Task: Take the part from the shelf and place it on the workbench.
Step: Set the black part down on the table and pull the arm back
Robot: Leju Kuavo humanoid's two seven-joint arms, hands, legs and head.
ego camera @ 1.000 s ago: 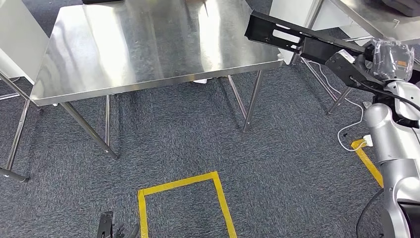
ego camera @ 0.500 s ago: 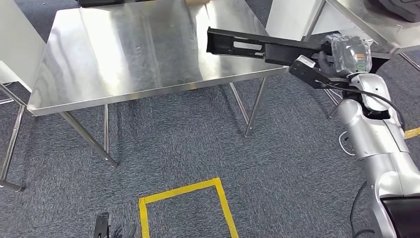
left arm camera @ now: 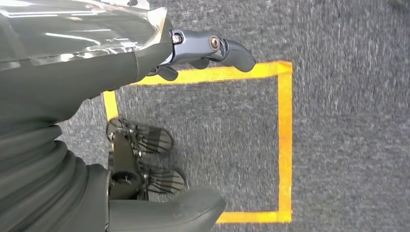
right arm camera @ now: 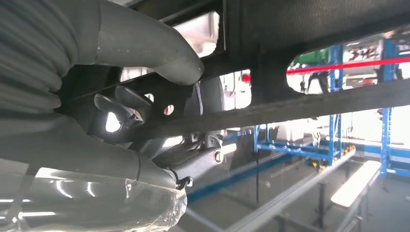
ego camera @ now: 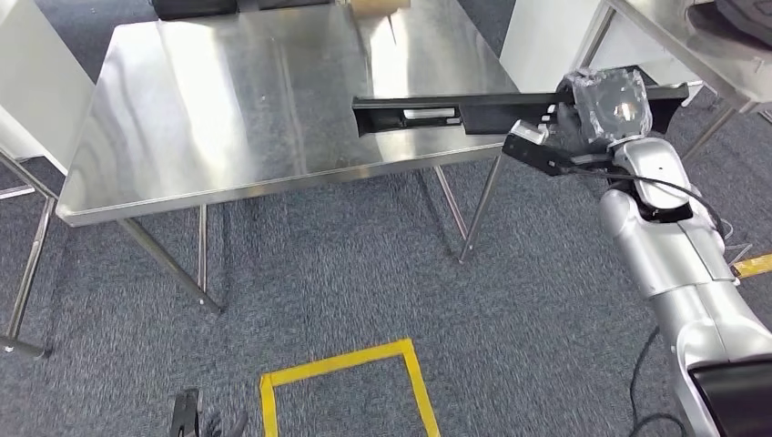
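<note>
The right hand (ego camera: 583, 114) is closed around the part (ego camera: 437, 114), a long black slotted bar, gripping it toward one end; in the right wrist view the thick grey thumb (right arm camera: 159, 53) lies over one face of the part (right arm camera: 309, 29) while the darker fingers (right arm camera: 193, 164) wrap the opposite edge, so the bar is clamped between them; a clear plastic cover sits over the back of the hand; in the head view the right arm (ego camera: 669, 246) rises from the lower right corner, silver and bent, with the wrist turned inward toward the bench (ego camera: 182, 118); the part is held roughly level, its free end reaching out over the near right portion of the steel top, and whether it touches the surface cannot be told; a short end of the bar juts past the hand toward a second steel table (ego camera: 674, 45) at the far right; the left hand (left arm camera: 208, 48) hangs low beside the body, holding nothing, its fingers apart above grey carpet (ego camera: 364, 264); on that carpet a rectangle of yellow tape (ego camera: 337, 364) lies on the floor in front of the bench, well apart from its legs.
</note>
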